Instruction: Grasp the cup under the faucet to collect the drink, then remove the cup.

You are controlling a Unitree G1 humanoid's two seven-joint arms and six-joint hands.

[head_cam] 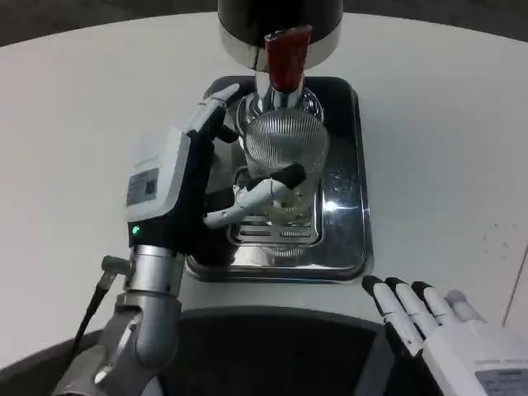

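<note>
The cup (pixel 285 157) is clear ribbed glass, standing upright on the grille of the drip tray (pixel 346 239), directly below the faucet (pixel 286 62) with its red handle. I judge it rigid and breakable, fairly light now, heavier once filled; the ribs should give some grip, but wet glass slips easily. I can't tell if any drink is in it.

My left hand (pixel 239 165) is half open at the cup's left side, not gripping it, fingers (pixel 268 190) across the front of the lower wall and one behind near the rim. I'd keep any hold mid-wall, firm without squeezing hard, and lift straight so nothing spills.

My right hand (pixel 437 326) is held empty in the air, fingers extended, well apart from the tray.
</note>
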